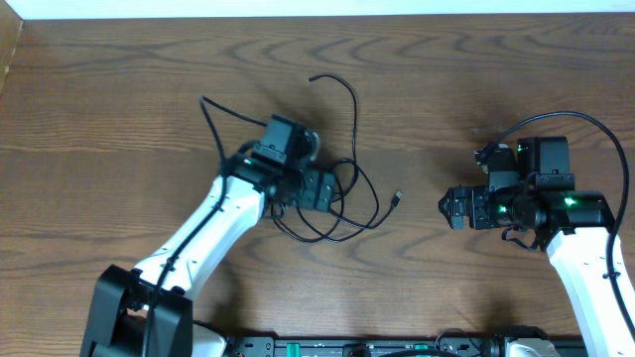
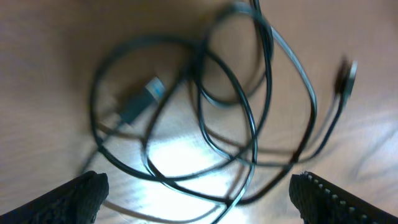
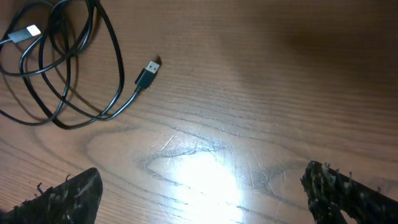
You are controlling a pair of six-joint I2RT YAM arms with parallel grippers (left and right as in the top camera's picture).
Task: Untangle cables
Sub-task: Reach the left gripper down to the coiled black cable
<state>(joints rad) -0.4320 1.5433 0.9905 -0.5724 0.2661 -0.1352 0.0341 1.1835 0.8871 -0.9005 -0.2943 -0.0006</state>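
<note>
Left wrist view shows the black cable tangle (image 2: 200,112) on the bench (image 2: 50,37), just under the wide-open left tool (image 2: 199,193); grabbing many loops together could pull knots tighter; the right tool (image 3: 202,193), open too, hangs near the tangle's USB plug (image 3: 147,73).

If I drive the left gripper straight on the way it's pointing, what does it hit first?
The left gripper has its jaws open over the tangled cable. Its loops lie straight ahead, so it would likely meet those first, then the table beneath. Depth is unclear.
</note>
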